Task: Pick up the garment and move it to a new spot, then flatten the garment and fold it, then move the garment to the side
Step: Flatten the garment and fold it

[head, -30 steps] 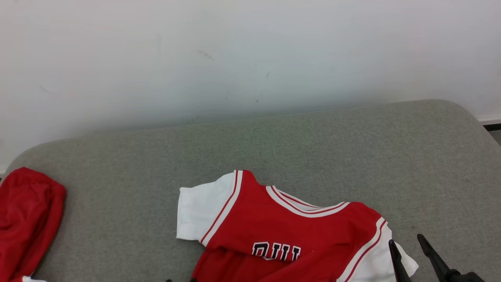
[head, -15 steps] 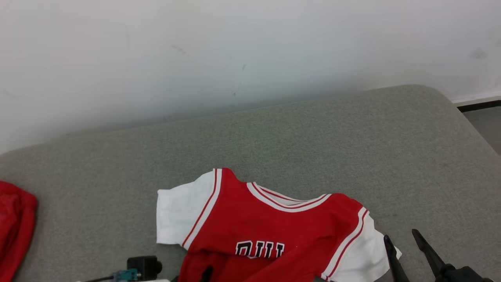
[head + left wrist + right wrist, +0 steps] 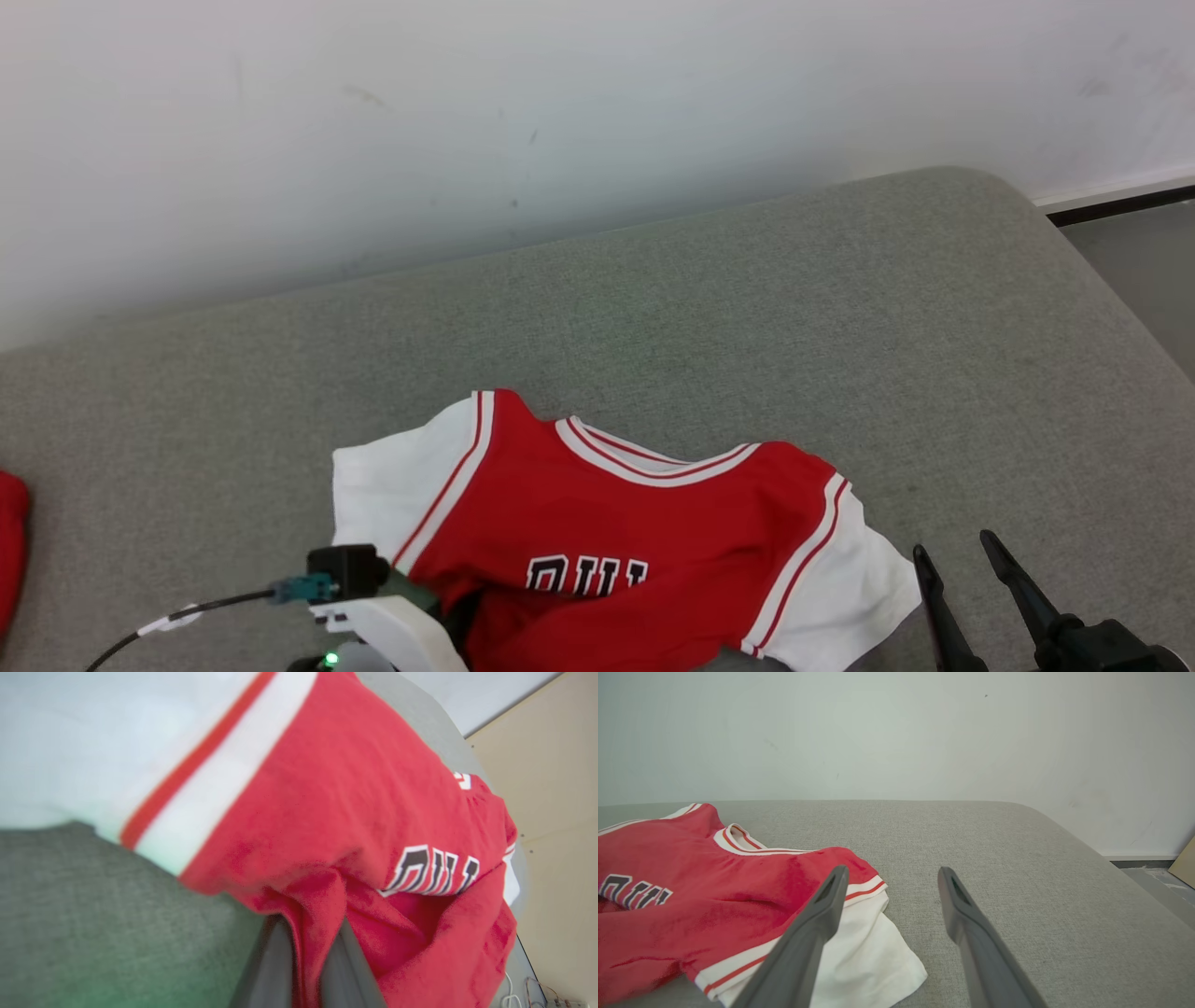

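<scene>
1. The left gripper was closed. Its two dark fingers pinched a raised fold of red fabric at the lower edge of the garment.
2. In the head view, the pale left wrist housing, with a black block and a cable attached, stood at the bottom edge of the picture. It touched the garment's lower corner on the robot's left. The fingers themselves were only partly visible in that view.
3. The right gripper stood at the lower right. Its jaws were spread wide and held nothing. Its inner finger lay just beside the white sleeve on the robot's right. Whether finger and sleeve touched could not be determined.
4. The garment was a red jersey with white sleeves and red-and-white striped trim. It lay on the grey upholstered surface, near the front and roughly central. Its collar faced away from the robot.
5. The chest carried black lettering outlined in white, only partly readable. The fabric below the lettering was bunched and creased.
6. A separate red cloth showed at the far left edge, well apart from the garment.
7. Beyond the garment, the surface ran back to a white wall. The far right corner of the surface was rounded, and a strip of floor showed past it.
</scene>
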